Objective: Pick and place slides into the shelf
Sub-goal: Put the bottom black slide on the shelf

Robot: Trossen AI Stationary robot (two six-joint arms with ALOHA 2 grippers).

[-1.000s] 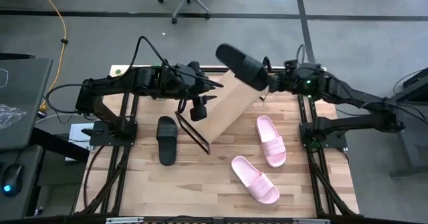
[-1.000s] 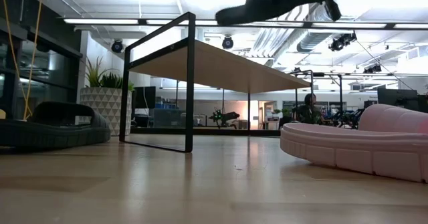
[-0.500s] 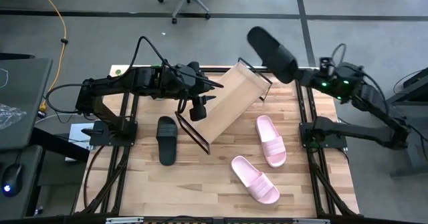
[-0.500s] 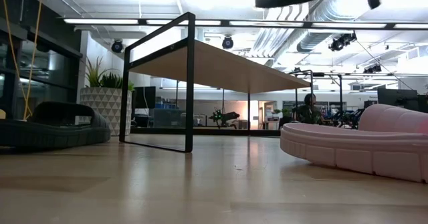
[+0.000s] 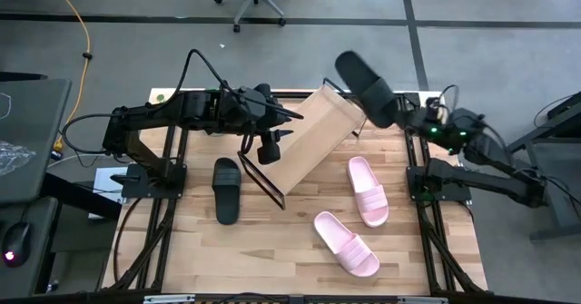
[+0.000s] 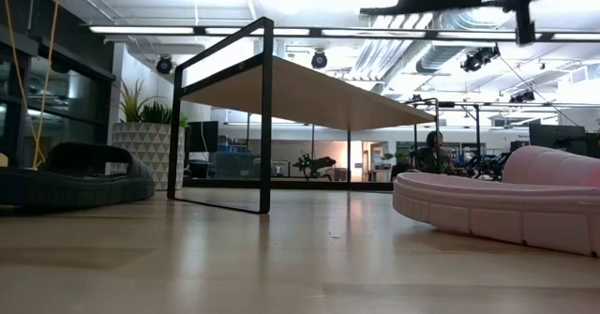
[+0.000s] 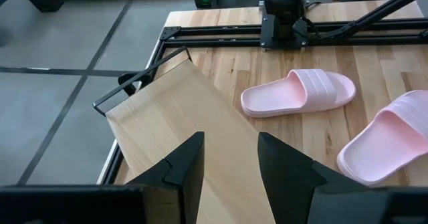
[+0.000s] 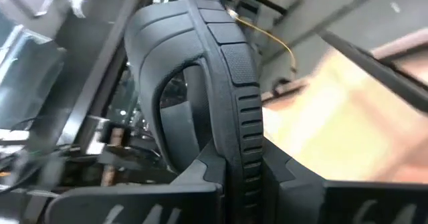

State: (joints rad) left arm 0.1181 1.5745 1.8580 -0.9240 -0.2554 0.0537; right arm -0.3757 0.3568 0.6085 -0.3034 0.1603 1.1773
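The right gripper [image 5: 400,115] is clamped on a black slide [image 5: 366,88], carried in the air beside the far right corner of the shelf [image 5: 304,145]; the right wrist view shows the dark fingers [image 8: 200,184] pinching the sole's edge. The slide's long axis runs diagonally, its free end pointing away from the table's front and leftward, roughly across the shelf's upper edge. The slanted board lies just left of and below the held slide, so the placing move looks to be a short swing leftward and down, with a turn to lay the sole on the slope. The left gripper [image 7: 229,158], its fingers apart, hangs over the shelf's left side, crowding that end; the right half of the board is the open room. The second black slide [image 5: 226,189] rests on the tabletop [image 5: 290,250] left of the shelf, and the two pink slides [image 5: 368,190] [image 5: 345,243] to its right.
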